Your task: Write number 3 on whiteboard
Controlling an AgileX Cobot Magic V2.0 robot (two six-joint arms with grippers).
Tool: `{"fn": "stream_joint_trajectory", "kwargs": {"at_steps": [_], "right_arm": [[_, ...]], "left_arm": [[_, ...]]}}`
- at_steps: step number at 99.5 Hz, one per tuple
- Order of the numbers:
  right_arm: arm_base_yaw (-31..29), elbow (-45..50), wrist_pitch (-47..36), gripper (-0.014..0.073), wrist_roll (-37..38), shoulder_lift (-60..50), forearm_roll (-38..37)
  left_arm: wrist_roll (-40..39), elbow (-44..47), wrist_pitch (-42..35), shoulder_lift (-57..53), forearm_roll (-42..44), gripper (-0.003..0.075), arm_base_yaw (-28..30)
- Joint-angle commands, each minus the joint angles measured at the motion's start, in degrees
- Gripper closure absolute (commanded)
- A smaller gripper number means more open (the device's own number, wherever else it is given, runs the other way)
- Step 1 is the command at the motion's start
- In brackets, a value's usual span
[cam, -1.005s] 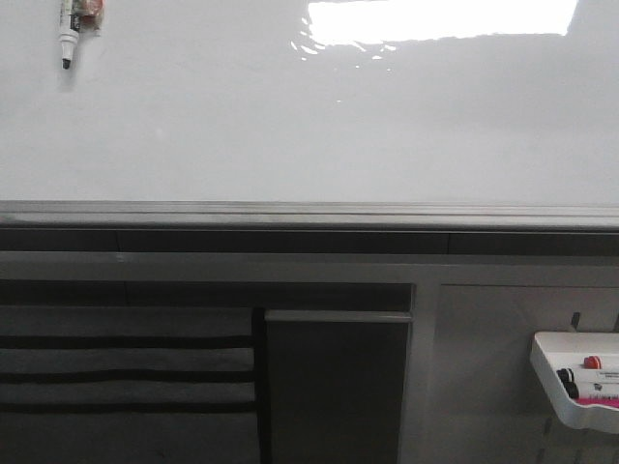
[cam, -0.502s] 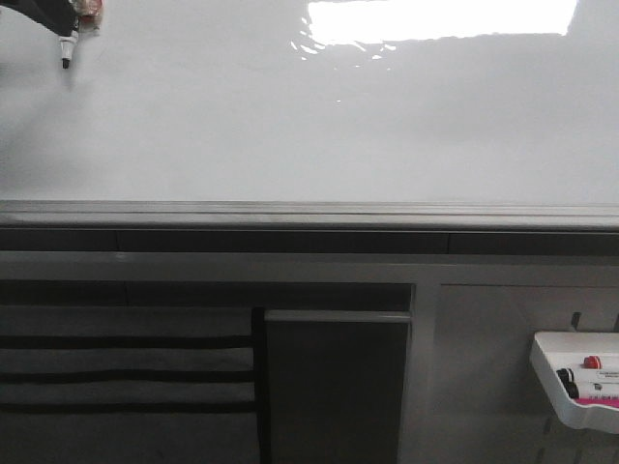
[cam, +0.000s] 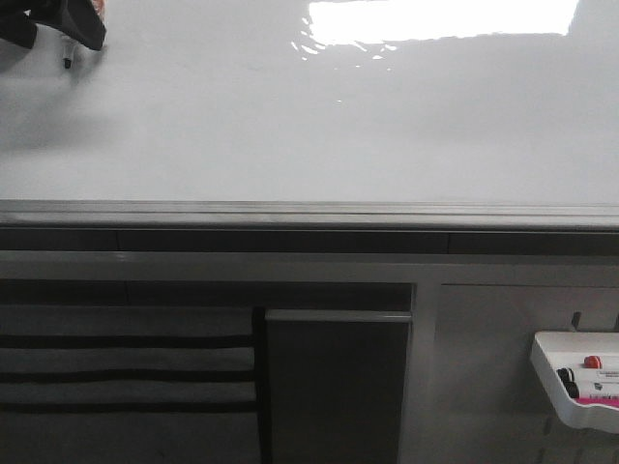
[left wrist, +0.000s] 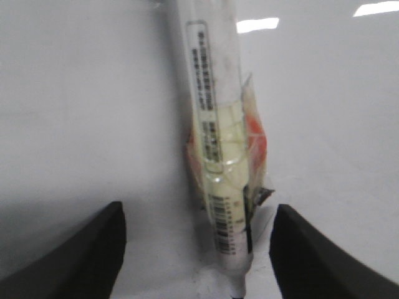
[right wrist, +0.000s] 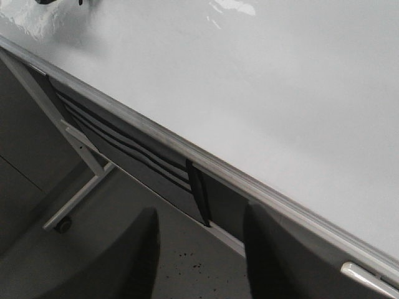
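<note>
Filling most of the front view, whiteboard (cam: 338, 116) bare, no number 3 visible. Left gripper (left wrist: 196, 249) at its upper left corner, fingers spread either side of marker (left wrist: 215, 124), not touching. Right gripper (right wrist: 199, 255) spread, holding nothing, by the board's edge rail (right wrist: 206, 165). White tray (cam: 571, 387) lower right.

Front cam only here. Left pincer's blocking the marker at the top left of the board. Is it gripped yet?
Observer: No. The left wrist view shows the left pincer open, fingers spread wide, with the marker between them.
Operator: Right arm? Not in my view.
Observer: The right pincer is open and holds nothing, off the whiteboard, by its grey rail.
Operator: Anything on the marker?
Observer: A printed label runs along its barrel.
</note>
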Motion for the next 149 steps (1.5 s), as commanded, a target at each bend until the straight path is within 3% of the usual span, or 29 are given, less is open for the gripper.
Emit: {"fn": "stream_joint_trajectory", "kwargs": {"at_steps": [1, 19, 41, 64, 87, 100, 115, 126, 149], "right_arm": [[0.06, -2.04, -3.16, 0.0311, -0.69, -0.22, 1.08], [0.06, -2.04, -3.06, 0.0311, -0.69, -0.22, 1.05], [0.06, -2.04, -3.06, 0.0311, -0.69, -0.22, 0.57], [0.16, -4.54, 2.16, 0.0311, -0.69, 0.91, 1.76], [1.73, -12.17, 15.37, 0.0305, -6.06, 8.77, 2.67], [6.52, -15.74, 18.44, 0.0202, -8.71, 13.34, 3.27], [13.35, -19.72, 19.77, 0.0175, -13.73, 18.23, 3.07], [17.16, -21.22, 19.12, 0.0175, -18.28, 20.45, 3.07], [22.38, -21.32, 14.93, 0.0175, -26.78, 22.22, 3.16]], "left_arm": [[0.14, -2.15, -4.67, -1.35, -0.54, 0.0377, -0.37], [0.14, -2.15, -4.66, -1.35, -0.54, 0.0611, -0.37], [0.14, -2.15, -2.69, -1.70, -0.54, 0.0734, -0.37], [9.77, -2.15, 9.65, -5.73, 0.51, 0.0741, -0.37], [30.47, -2.15, 27.83, -13.05, -2.94, 0.0741, -5.45], [40.25, -2.15, 36.16, -15.77, -9.17, 0.0741, -10.65], [43.67, -2.15, 42.33, -16.75, -12.72, 0.0741, -18.22], [43.90, -2.15, 42.52, -16.75, -12.50, 0.0741, -23.20], [44.98, -2.15, 42.00, -16.75, -12.36, 0.0741, -27.29]]}}
